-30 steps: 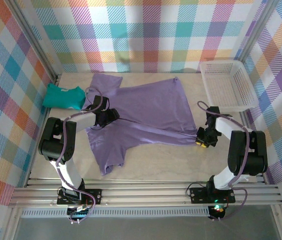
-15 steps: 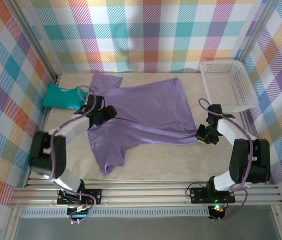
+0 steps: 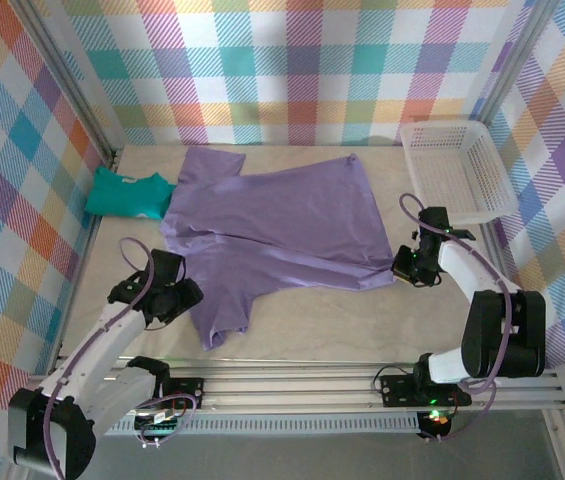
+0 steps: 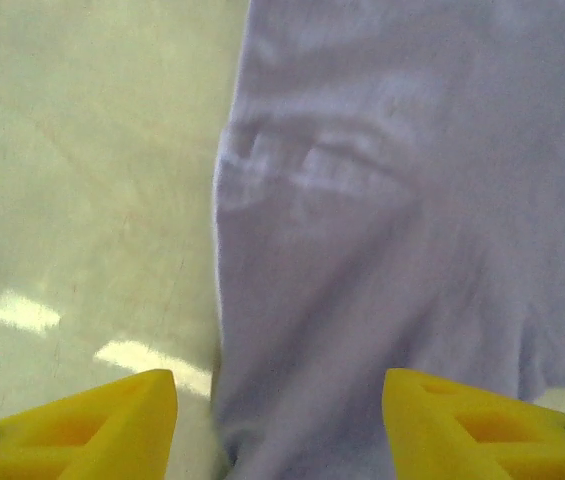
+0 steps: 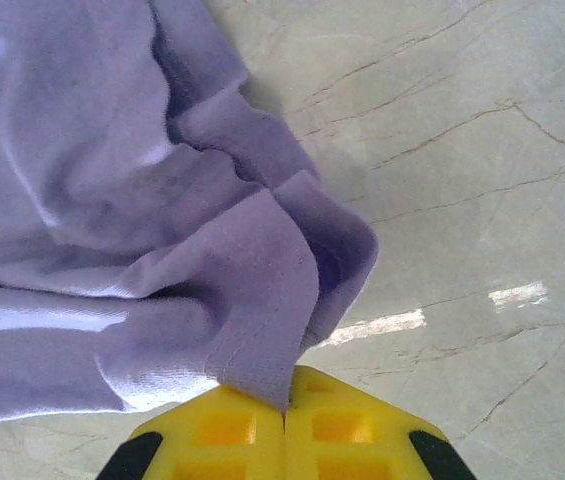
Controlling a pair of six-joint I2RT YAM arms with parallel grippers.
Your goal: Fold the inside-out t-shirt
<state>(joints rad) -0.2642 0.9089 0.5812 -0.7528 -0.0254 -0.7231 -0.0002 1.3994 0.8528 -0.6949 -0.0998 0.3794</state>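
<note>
My right pincer (image 5: 285, 400) is pinched tight on the t-shirt (image 3: 282, 220) corner, and the cloth spreads leftward over the table (image 3: 342, 320). The white basket (image 3: 442, 124) sits just beyond. My left pincer (image 4: 279, 400) gapes wide over the shirt's edge.

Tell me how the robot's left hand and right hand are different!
The left hand is open, its yellow fingers spread apart and gripping nothing. The right hand is shut, pinching a corner of the purple t-shirt. The left hand is beside the shirt's left edge, while the right hand is at its right corner, not far from the white basket. Both hands have yellow fingers, and both are at the shirt's edges.
</note>
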